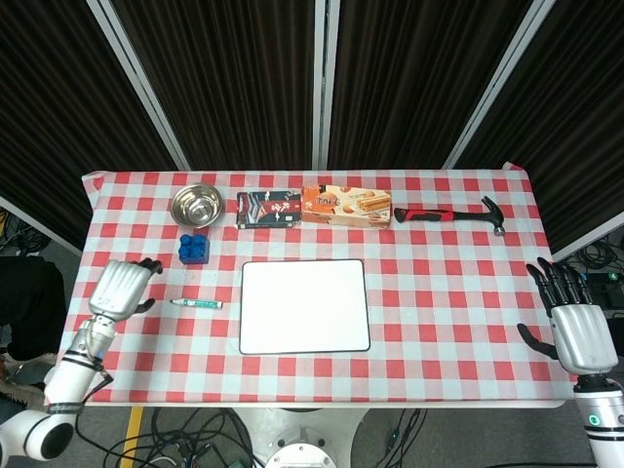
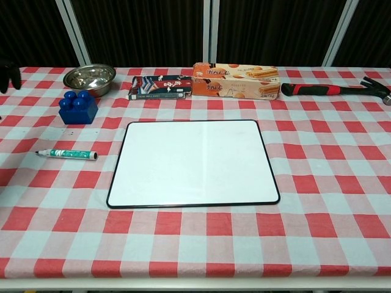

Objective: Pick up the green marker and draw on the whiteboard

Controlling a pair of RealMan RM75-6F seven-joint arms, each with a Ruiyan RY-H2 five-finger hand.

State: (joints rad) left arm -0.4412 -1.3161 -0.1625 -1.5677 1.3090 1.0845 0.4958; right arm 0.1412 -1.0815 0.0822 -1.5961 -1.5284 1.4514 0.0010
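The green marker [image 1: 198, 304] [image 2: 67, 154] lies flat on the checked tablecloth, just left of the whiteboard [image 1: 304, 305] [image 2: 192, 162]. The blank whiteboard rests in the middle of the table. My left hand [image 1: 122, 288] hovers over the table's left side, a short way left of the marker, holding nothing, its fingers pointing forward. The chest view shows only its dark fingertips [image 2: 7, 72] at the left edge. My right hand [image 1: 575, 333] stays off the table's right edge, fingers spread and empty.
Along the back stand a steel bowl [image 1: 196, 204] [image 2: 89, 77], a dark flat box [image 1: 268, 209] [image 2: 160, 86], an orange biscuit box [image 1: 345, 205] [image 2: 236, 80] and a red-handled hammer [image 1: 448, 214] [image 2: 336, 90]. A blue block [image 1: 193, 247] [image 2: 78, 107] sits behind the marker.
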